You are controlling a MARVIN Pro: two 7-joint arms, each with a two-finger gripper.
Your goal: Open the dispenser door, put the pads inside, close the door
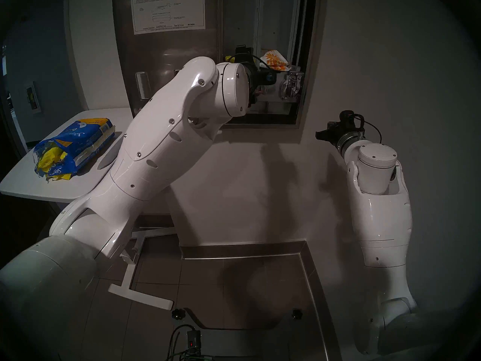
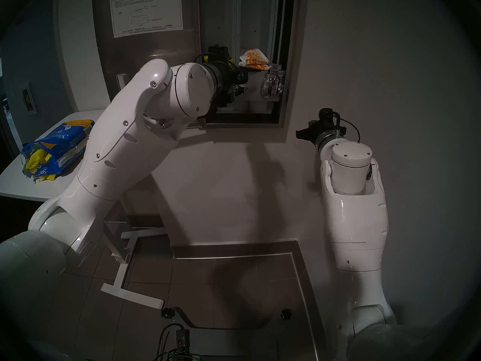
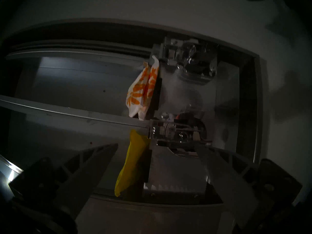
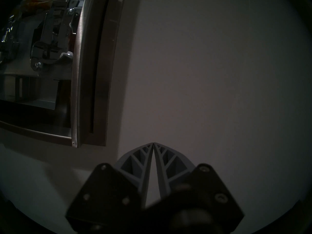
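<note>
Head views: dispenser door [image 1: 166,66] swung wide open, instruction sheet [image 1: 168,10] facing me. My left hand [image 1: 263,77] at cabinet mouth. More yellow pads [image 1: 49,161] spill from blue bag [image 1: 78,144] on desk [image 1: 23,180]. My right hand [image 1: 324,135] parked by wall.

Left wrist view: left hand released, fingers [image 3: 99,161] spread, empty; one yellow pad [image 3: 131,162] rests inside cabinet, flowered packets [image 3: 143,91] in next bay.

Right wrist view: right hand clenched on nothing.

Step, I judge: loading pads. Next move calls for fetching another pad from bag, else shutting door.
</note>
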